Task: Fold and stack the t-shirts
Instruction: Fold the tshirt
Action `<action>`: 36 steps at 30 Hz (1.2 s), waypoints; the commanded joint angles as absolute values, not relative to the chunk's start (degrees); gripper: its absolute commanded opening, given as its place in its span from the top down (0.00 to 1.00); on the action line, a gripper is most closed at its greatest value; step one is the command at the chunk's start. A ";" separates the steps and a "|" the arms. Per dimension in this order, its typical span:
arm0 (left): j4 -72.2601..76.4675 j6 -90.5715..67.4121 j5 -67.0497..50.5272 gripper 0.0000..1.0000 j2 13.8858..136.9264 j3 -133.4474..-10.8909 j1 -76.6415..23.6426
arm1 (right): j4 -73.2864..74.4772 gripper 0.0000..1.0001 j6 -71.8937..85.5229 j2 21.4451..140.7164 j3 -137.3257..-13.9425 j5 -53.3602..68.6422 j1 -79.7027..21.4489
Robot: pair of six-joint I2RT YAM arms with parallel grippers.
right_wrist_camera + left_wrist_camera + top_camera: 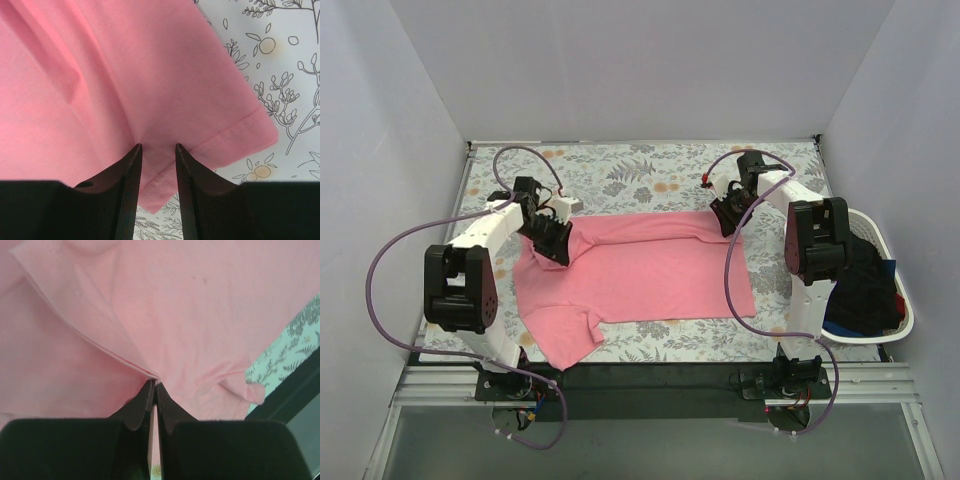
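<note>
The job is barely begun; one salmon-pink t-shirt (640,275) lies spread on the floral tablecloth (640,175) between the two arms, mostly flat, one sleeve trailing toward the near edge, and I see no finished fold in it and no stack anywhere.

The left gripper (153,385) is clenched tight, its fingertips meeting on a doubled edge of the pink cloth; a stitched hem runs away from the tips up and to the left, and the body of the shirt spreads ahead of them and to their right.

The right gripper (157,147) has its fingers apart with a clear gap; they straddle the far corner of the shirt's bottom, pink fabric showing between them and its stitched hem passing just ahead of the tips and off to the right onto bare tablecloth; creases gather toward one finger, but the cloth does not look pinched.

Outboard of the right arm, the white laundry basket (908,318) holds the dark t-shirts (865,290), black with some blue showing, none yet laid out.

By my reckoning this is the grasp for the first fold of the first shirt; left to do are that fold and the rest, setting it down, then each basket shirt in turn.
</note>
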State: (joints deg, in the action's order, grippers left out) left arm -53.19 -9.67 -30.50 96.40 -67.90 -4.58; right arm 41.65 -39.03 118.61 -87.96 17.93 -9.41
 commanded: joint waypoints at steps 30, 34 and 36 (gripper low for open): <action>-45.89 -15.02 -32.09 0.54 97.82 -70.58 -12.21 | 46.93 0.61 -42.98 115.40 -84.20 16.09 -9.76; -43.68 -17.75 -29.80 0.54 99.58 -71.54 -16.60 | 46.85 0.61 -42.37 116.54 -84.37 15.03 -9.84; -42.90 -19.33 -28.40 0.55 100.63 -71.81 -18.36 | 46.93 0.60 -42.01 116.28 -84.64 15.64 -9.84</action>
